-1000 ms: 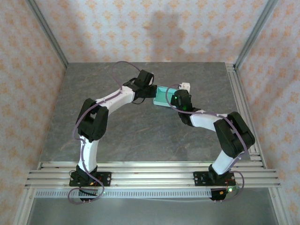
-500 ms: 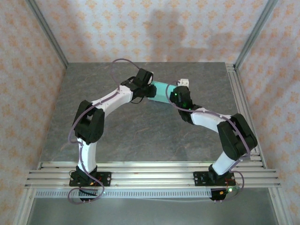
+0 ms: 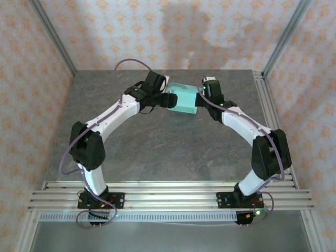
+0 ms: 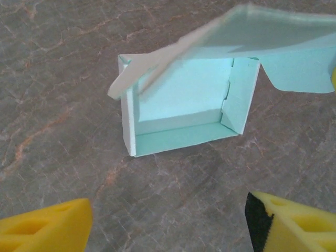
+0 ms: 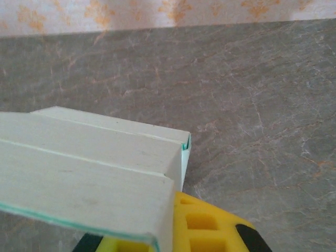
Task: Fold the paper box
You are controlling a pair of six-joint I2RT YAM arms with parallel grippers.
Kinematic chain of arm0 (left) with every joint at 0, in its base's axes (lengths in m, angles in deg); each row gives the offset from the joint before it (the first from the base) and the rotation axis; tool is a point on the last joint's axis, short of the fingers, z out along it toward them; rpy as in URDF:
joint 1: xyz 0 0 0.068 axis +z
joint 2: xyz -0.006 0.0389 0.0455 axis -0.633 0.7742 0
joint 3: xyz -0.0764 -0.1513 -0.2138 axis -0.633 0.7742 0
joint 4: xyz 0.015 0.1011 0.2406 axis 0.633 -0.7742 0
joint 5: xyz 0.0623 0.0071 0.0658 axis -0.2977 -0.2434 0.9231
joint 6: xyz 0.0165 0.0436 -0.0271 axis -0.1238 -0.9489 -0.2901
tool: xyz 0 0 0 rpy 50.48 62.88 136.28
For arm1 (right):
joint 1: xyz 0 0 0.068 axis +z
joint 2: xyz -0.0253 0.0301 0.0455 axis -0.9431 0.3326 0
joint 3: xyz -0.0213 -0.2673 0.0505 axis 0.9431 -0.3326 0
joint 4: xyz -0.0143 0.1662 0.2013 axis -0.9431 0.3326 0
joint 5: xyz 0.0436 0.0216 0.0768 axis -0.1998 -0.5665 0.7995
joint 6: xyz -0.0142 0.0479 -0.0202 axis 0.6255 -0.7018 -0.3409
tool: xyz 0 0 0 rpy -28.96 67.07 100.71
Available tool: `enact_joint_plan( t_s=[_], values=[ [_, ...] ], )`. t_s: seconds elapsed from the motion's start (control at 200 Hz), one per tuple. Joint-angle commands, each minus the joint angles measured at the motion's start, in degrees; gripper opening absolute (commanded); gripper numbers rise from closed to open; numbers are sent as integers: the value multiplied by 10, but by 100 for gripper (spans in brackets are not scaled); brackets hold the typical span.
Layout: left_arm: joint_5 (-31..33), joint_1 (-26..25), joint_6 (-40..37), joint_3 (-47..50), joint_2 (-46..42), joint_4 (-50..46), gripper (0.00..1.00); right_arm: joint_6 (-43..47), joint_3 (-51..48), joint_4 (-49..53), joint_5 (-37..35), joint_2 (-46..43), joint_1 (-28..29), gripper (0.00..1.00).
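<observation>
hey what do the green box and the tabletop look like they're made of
The paper box: probably thin matte card, mint-green; thin cut edges and crisp creases show. The table: grey stone-look top with pale veins, faint sheen; real stone or printed laminate, can't tell.

The grey, marble-veined surface [image 3: 157, 142] has the paper box [image 3: 182, 98] above it, toward its far middle. The pale mint box is held above the stone, its open side showing and a flap tilting up above it.
</observation>
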State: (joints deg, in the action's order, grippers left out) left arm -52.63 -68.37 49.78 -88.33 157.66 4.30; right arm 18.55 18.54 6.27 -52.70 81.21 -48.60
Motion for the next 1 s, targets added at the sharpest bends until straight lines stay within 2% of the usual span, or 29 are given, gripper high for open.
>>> enact_joint_plan(
  t_s=[0.0,0.09,0.19,0.35,0.476,0.636,0.781,0.881,0.996],
  values=[
    [-16,9,-12,6,-33,-27,81,60,58,145,58,15,-8,0],
    [-19,20,-15,16,-45,-33,84,99,112,241,90,43,-12,0],
    [-25,35,-22,28,-62,-35,86,128,157,310,93,69,-12,0],
    [-36,53,-45,52,-91,-41,87,143,197,358,92,91,-13,0],
    [-56,68,-59,68,-109,-44,92,156,227,403,106,111,-13,0],
    [-77,74,-95,60,-96,-63,93,172,263,458,112,137,-13,0],
    [-117,74,-176,34,-57,-77,75,204,260,460,130,134,-13,0],
    [-116,75,-225,4,-27,-97,61,218,263,469,133,134,-13,0],
    [-124,75,-290,-35,13,-121,60,240,267,483,147,134,-13,0]
  ],
)
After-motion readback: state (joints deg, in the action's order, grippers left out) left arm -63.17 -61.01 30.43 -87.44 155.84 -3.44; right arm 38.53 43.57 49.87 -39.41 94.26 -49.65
